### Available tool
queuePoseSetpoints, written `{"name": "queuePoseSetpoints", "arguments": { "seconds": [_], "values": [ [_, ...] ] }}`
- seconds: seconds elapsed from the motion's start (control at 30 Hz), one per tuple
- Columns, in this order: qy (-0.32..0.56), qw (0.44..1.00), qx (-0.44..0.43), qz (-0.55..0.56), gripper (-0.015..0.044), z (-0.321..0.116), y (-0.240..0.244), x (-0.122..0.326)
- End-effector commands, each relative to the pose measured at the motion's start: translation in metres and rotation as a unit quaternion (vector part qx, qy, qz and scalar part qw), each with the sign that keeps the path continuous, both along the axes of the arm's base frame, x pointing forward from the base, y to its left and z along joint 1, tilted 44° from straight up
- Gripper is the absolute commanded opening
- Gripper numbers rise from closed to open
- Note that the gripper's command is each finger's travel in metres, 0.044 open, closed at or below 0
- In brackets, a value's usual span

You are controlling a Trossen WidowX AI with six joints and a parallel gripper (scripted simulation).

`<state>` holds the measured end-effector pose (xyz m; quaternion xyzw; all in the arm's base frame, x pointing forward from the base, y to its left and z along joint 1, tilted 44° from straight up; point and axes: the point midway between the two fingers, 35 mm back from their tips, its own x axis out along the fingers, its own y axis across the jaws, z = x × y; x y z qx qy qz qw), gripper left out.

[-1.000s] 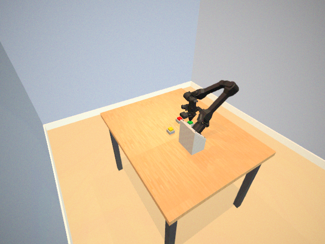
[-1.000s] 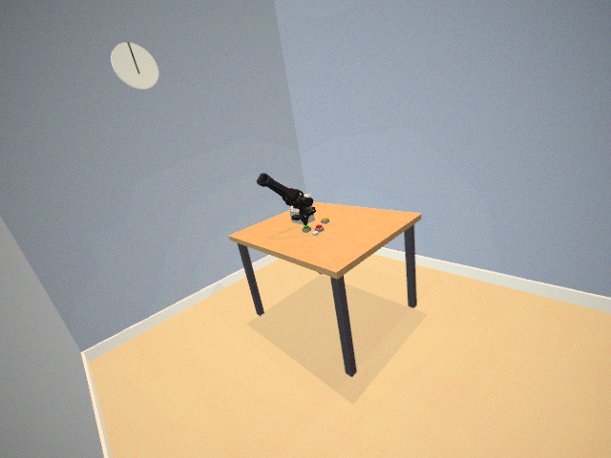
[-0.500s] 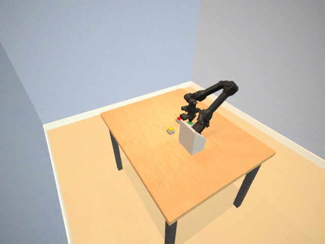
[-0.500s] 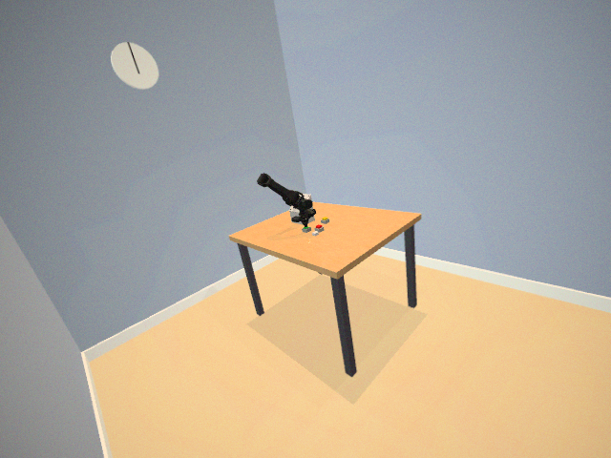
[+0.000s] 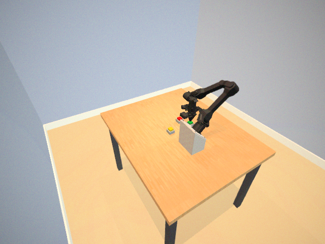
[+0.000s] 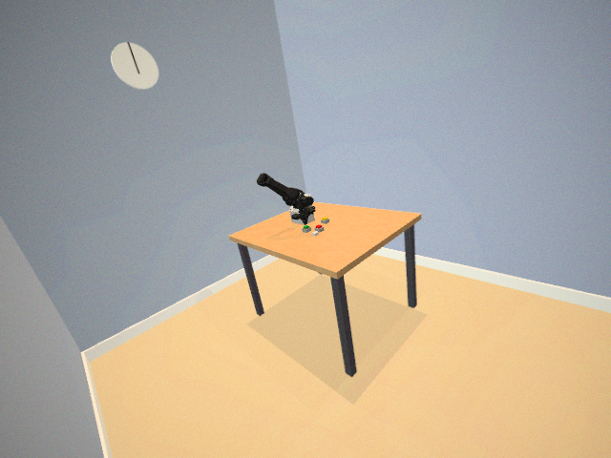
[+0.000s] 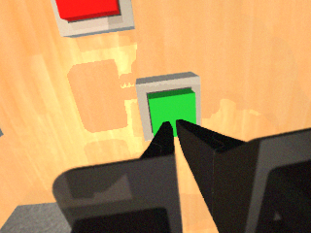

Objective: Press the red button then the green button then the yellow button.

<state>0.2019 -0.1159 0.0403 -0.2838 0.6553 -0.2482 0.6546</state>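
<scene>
Directly beneath the tool (image 7: pixel 173 124), whose fingers are pressed together on nothing, the green button (image 7: pixel 172 109) is found on the worktop (image 7: pixel 253 63); the red button (image 7: pixel 87 8) lies beyond, up-left, so a straight downward push is judged sufficient.

Bare room, blue-grey walls (image 6: pixel 444 123), wall clock (image 6: pixel 134 65), lone wooden table (image 6: pixel 355 246), tan floor (image 6: pixel 444 369)

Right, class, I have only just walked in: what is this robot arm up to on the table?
The arm's gripper, jaws shut and holding nothing, points down at the green button, with its tips over the near edge of the cap. Whether the cap is pushed in cannot be told. The red button sits just beyond it, and the yellow button stands apart on the table, beside a white box.
</scene>
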Motion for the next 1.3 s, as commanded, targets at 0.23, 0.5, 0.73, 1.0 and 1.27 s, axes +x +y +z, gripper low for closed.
{"name": "queuePoseSetpoints", "arguments": {
  "seconds": [0.23, 0.5, 0.73, 1.0, 1.27],
  "values": [
    [-0.006, 1.000, 0.001, -0.001, 0.0020, 0.043, 0.041, 0.002],
    [-0.006, 1.000, -0.001, -0.002, 0.0020, 0.057, 0.053, 0.000],
    [-0.006, 1.000, 0.014, 0.003, 0.0020, 0.011, 0.107, 0.021],
    [-0.006, 1.000, 0.006, -0.001, 0.0020, -0.065, 0.181, 0.010],
    [-0.007, 1.000, 0.004, -0.001, 0.0020, -0.074, 0.184, 0.007]
  ]
}}
